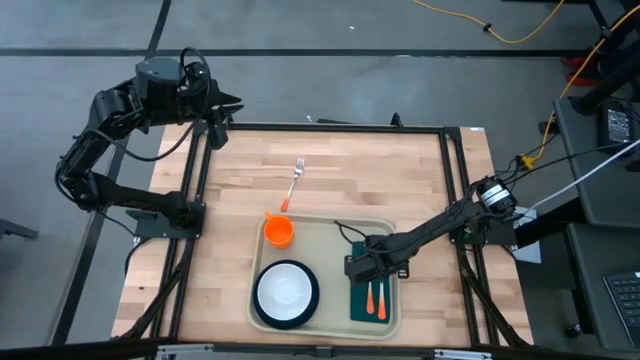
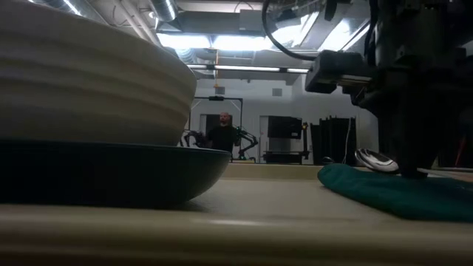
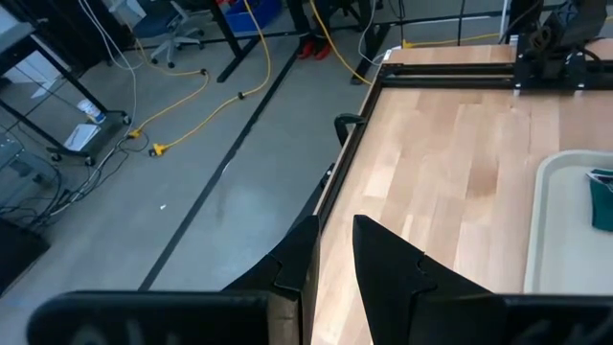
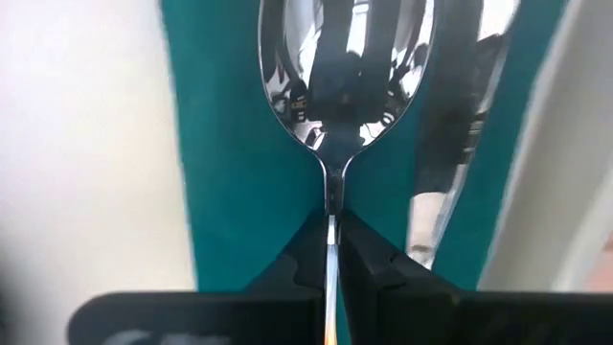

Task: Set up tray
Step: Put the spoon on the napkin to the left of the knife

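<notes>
Nearest the low camera: white bowl [image 2: 81, 74], stacked on dark plate [image 2: 111, 174], both set at the tray's 7 o'clock corner.

Tray [image 1: 320, 228]: cream, placed at the table's 6 o'clock edge. Loaded so far: plate with bowl [image 1: 286, 291]; orange cup [image 1: 279, 232] at the tray's 11 o'clock corner; green napkin [image 1: 372, 300] along the 3 o'clock side, with two orange-handled pieces laid on it, one taken to be a knife, though this is poorly resolved.

Outstanding: fork [image 1: 293, 183], orange-handled, left on the bare table at 12 o'clock from the tray. Setting judged mostly done.

Right gripper [image 4: 331, 251]: lowered over the napkin, fingers pinched tight on the neck of a spoon [image 4: 345, 72], whose bowl is held just above the cloth.

Left gripper [image 3: 332, 251]: parked off the table's 10 o'clock corner, fingers parted by a narrow gap, nothing held.
</notes>
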Available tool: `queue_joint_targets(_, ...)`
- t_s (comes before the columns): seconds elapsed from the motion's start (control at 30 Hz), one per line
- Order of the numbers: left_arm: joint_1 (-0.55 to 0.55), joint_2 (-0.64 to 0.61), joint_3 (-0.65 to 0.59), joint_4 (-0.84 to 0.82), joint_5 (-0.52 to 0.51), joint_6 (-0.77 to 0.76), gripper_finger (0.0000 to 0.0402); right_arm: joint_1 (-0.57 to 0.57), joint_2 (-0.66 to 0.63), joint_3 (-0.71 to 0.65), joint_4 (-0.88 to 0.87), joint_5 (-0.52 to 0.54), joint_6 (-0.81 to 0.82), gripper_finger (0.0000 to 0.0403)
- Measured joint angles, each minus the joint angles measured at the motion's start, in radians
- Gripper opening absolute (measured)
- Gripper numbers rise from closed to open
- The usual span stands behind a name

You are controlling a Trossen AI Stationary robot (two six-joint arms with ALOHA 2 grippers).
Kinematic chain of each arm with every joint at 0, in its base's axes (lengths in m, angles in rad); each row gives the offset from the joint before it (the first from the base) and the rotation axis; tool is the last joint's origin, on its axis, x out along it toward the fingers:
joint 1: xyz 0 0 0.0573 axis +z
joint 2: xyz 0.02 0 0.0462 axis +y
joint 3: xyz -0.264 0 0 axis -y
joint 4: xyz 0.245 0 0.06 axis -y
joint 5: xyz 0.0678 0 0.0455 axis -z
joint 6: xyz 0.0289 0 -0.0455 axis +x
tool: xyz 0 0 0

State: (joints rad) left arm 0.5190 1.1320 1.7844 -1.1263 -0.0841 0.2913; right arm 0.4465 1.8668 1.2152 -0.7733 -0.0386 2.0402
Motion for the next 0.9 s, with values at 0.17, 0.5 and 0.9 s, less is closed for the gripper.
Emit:
queue_joint_targets(0.17, 0.000, 0.000, 0.000, 0.000, 0.000, 0.000, 0.0061, 0.000, 0.000, 0.001, 0.013, 0.000, 0.001, 0.0015)
queue_joint_targets(0.5, 0.000, 0.000, 0.000, 0.000, 0.000, 0.001, 0.0061, 0.000, 0.008, 0.001, 0.002, -0.002, 0.001, 0.0015)
queue_joint_targets(0.9, 0.000, 0.000, 0.000, 0.000, 0.000, 0.009, 0.0061, 0.000, 0.064, 0.003, 0.067, -0.064, 0.005, 0.0070)
